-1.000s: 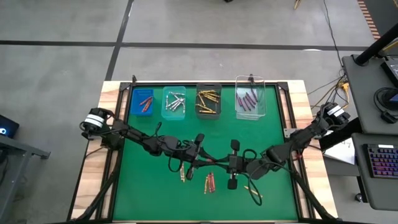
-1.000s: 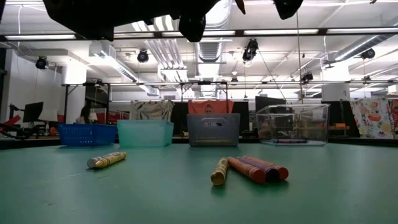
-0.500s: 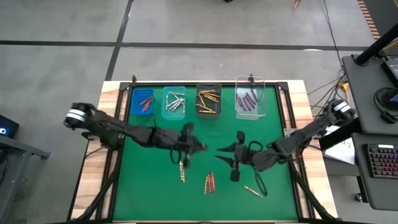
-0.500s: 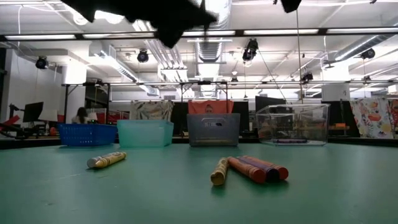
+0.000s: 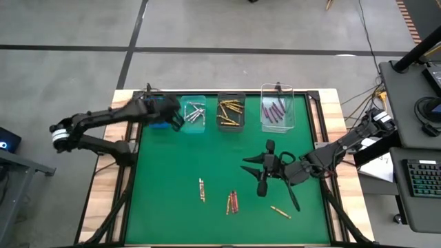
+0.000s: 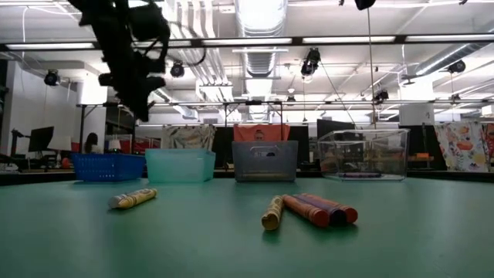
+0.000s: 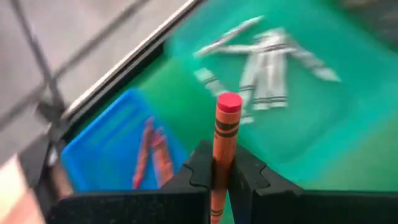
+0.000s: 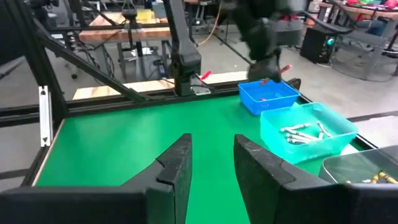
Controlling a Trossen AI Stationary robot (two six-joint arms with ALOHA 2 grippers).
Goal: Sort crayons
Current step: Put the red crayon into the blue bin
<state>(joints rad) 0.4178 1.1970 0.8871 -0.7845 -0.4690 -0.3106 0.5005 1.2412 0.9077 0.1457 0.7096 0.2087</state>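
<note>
My left gripper [image 5: 173,116] hangs over the blue bin [image 5: 156,117] at the far left, shut on a red crayon [image 7: 226,127]. The low view shows that gripper [image 6: 139,81] well above the blue bin [image 6: 108,166]. My right gripper [image 5: 253,169] stands open and level above the table's middle right, with nothing between its fingers [image 8: 180,165]. Loose crayons lie on the green mat: two [image 5: 201,189] left of centre, red ones [image 5: 232,202] near the front, a gold one [image 5: 279,211] to their right. My left gripper pinches the red crayon's lower shaft [image 7: 219,169] between its two fingers. The crayon lies along the fingers and its flat end [image 7: 229,102] sticks out past the fingertips. The fingers slant down from the table's left side. The crayon is lifted clear above the bins.
Along the far edge stand a blue bin with red crayons [image 7: 149,152], a pale teal bin [image 5: 194,114] with silver ones, a grey bin [image 5: 231,112] with gold ones and a clear bin [image 5: 277,114] with purple ones. A black frame [image 5: 227,92] rims the mat.
My left gripper has swung from the middle of the table, where it met my right gripper, toward the far left corner and tipped downward over the blue bin, carrying the red crayon. My right gripper has drawn back a little toward the table's right edge.
</note>
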